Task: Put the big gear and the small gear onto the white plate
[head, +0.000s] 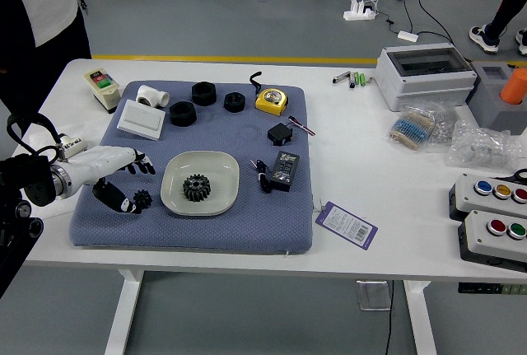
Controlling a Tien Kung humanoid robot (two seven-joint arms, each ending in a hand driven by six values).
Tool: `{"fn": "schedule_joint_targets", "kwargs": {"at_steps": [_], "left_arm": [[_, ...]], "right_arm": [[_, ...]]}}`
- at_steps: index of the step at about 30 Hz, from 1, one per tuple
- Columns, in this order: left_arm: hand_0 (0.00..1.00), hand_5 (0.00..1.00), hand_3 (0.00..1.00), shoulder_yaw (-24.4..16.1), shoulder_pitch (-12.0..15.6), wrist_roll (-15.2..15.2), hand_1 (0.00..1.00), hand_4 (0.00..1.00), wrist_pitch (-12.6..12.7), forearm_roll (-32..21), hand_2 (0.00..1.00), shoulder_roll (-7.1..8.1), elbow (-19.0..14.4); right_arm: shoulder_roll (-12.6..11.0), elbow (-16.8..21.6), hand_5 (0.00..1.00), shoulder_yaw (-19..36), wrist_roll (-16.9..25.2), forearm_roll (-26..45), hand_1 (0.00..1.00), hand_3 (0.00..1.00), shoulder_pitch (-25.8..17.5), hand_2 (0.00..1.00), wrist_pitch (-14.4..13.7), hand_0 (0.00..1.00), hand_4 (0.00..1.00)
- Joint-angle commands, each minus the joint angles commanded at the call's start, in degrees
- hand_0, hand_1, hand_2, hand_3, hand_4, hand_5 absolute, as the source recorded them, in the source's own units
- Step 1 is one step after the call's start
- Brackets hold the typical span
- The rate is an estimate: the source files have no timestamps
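Head view, partway through the task. We see the big gear [197,188] lying inside the white plate [226,202], which rests on the blue mat [247,235] spread over the white surface [354,256]. The small gear [142,198] lies on the mat, to the picture's left of the plate and apart from it. The left hand [99,165] reaches in over the mat, its fingers parted from the thumb and nothing held between them; the thumb's tip is right beside the small gear, though we cannot tell whether the two touch. We take the step in hand to be the approach to this second gear, the big one being already placed. For the next move, we judge that the fingers need to come down on the gear's far side, opposite the thumb, and close evenly across its teeth before any lift. A one-sided push might slide so small a piece along the mat. Once it is gripped, we expect a short carry over the plate's rim and a low release in the free room beside the big gear
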Motion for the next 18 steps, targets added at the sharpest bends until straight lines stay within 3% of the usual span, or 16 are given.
{"fn": "schedule_joint_targets", "kwargs": {"at_steps": [4, 5, 7, 16, 17, 18], "left_arm": [[0.595, 0.064, 0.627, 0.60, 0.03, 0.05, 0.620, 0.865, 1.62, 0.00, 0.652, -0.53, 0.82], [0.539, 0.040, 0.588, 0.77, 0.01, 0.08, 0.546, 0.779, 1.91, 0.00, 0.595, -0.66, 1.02], [0.539, 0.040, 0.588, 1.19, 0.00, 0.11, 0.546, 0.779, 2.42, 0.00, 0.595, -0.91, 1.46], [0.511, 0.028, 0.577, 2.14, 0.68, 0.38, 0.530, 0.743, 2.11, 0.00, 0.587, -1.24, 2.24], [0.464, 0.002, 0.572, 2.22, 0.64, 0.38, 0.488, 0.681, 2.11, 0.00, 0.547, -1.26, 2.33], [0.464, 0.002, 0.572, 2.26, 0.63, 0.38, 0.488, 0.681, 2.11, 0.00, 0.547, -1.27, 2.37]], "right_arm": [[-0.03, 0.00, 0.679, 0.40, 0.02, -0.09, 0.674, 0.574, 0.11, 0.745, 0.05, 0.666, 0.799], [-0.04, 0.00, 0.678, 0.46, 0.02, -0.15, 0.674, 0.575, 0.15, 0.745, 0.05, 0.667, 0.799], [-0.05, 0.00, 0.678, 0.52, -0.01, -0.26, 0.674, 0.575, 0.23, 0.745, 0.08, 0.667, 0.799], [-0.04, -0.01, 0.678, 0.69, -0.02, -0.19, 0.674, 0.575, 0.36, 0.745, 0.12, 0.666, 0.799], [-0.05, -0.01, 0.678, 0.69, -0.03, -0.24, 0.674, 0.575, 0.38, 0.745, 0.12, 0.667, 0.799], [-0.05, -0.01, 0.678, 0.69, -0.03, -0.26, 0.674, 0.575, 0.40, 0.745, 0.12, 0.667, 0.799]]}}
